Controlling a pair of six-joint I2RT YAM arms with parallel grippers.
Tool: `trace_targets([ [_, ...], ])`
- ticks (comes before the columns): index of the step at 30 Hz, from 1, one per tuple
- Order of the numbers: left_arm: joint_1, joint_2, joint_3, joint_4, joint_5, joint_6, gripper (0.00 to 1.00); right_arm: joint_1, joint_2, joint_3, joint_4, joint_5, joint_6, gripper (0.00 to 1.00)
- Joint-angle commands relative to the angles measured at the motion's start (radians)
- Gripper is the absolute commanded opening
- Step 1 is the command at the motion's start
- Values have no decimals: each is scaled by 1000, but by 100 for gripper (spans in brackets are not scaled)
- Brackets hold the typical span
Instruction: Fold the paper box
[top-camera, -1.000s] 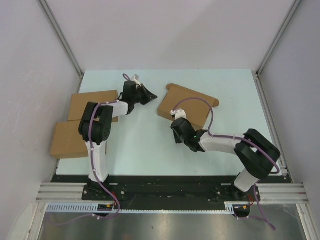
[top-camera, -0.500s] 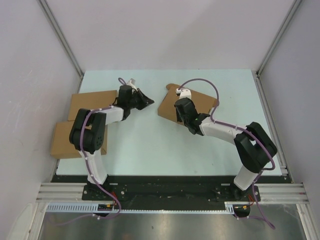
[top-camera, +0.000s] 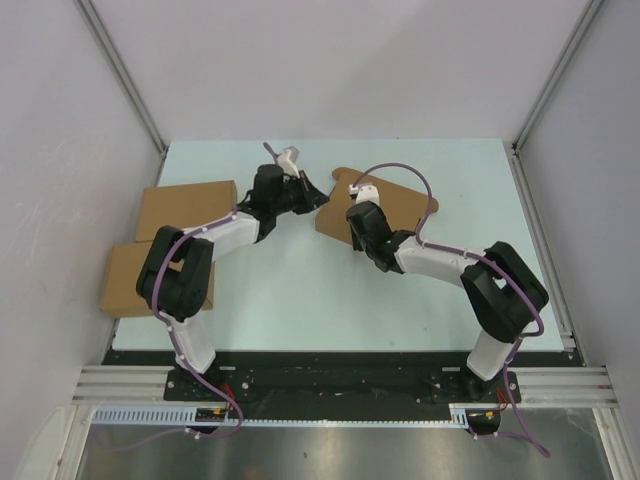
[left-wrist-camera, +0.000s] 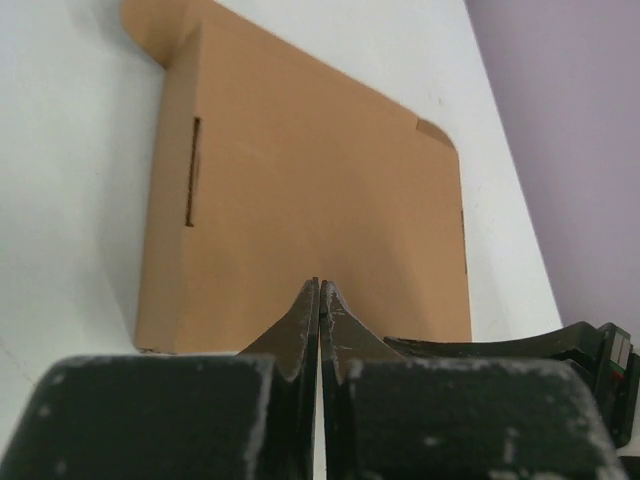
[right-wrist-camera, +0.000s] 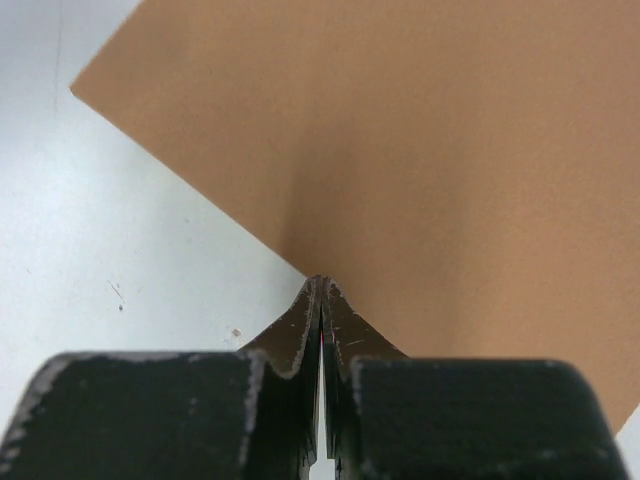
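Cardboard, flat on the table (left-wrist-camera: 70, 200): the paper box (left-wrist-camera: 300, 180) sits just ahead of the left claw (left-wrist-camera: 319, 288), right at the tip of the right claw (right-wrist-camera: 322, 284). Both claws pinched together, empty. Likely light, stiff, creasable; grab an outer edge.

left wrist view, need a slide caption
Shut left gripper pointing at the brown paper box lying on the pale table.

Pressed-together fingers (right-wrist-camera: 296, 335) point at the paper box's (right-wrist-camera: 430, 150) near edge.
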Motion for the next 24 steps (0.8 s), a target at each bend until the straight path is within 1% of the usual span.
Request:
trace_targets([
  [1, -42, 33, 43, -55, -18, 73, 0, 12, 9, -28, -2, 23, 23, 0],
  [6, -67, 56, 38, -113, -53, 86, 0, 19, 6, -53, -2, 21, 38, 0],
  [10, -67, 68, 34, -117, -84, 80, 0, 25, -8, -64, -2, 24, 41, 0],
  [16, -67, 102, 63, -178, -115, 89, 0, 8, -117, -65, -1, 46, 40, 0],
  [17, -67, 108, 61, -183, -118, 89, 0, -3, -131, -64, -2, 46, 44, 3],
  [18, -67, 108, 60, -186, -123, 89, 0, -17, -163, -65, -40, 47, 69, 7],
  [19, -67, 110, 55, -190, -124, 87, 0, -50, -178, -65, -57, 40, 87, 22],
  [20, -67, 105, 49, -192, -127, 87, 0, -72, -193, -65, -74, 27, 107, 30],
  [21, -67, 96, 41, -183, -138, 84, 0, -92, -233, -71, -100, 0, 132, 35],
  [22, -65, 82, 19, -157, -145, 81, 0, -143, -255, -79, -105, -15, 143, 46],
  [24, -51, 26, -3, -117, -149, 74, 0, -196, -324, -103, -116, -81, 163, 53],
])
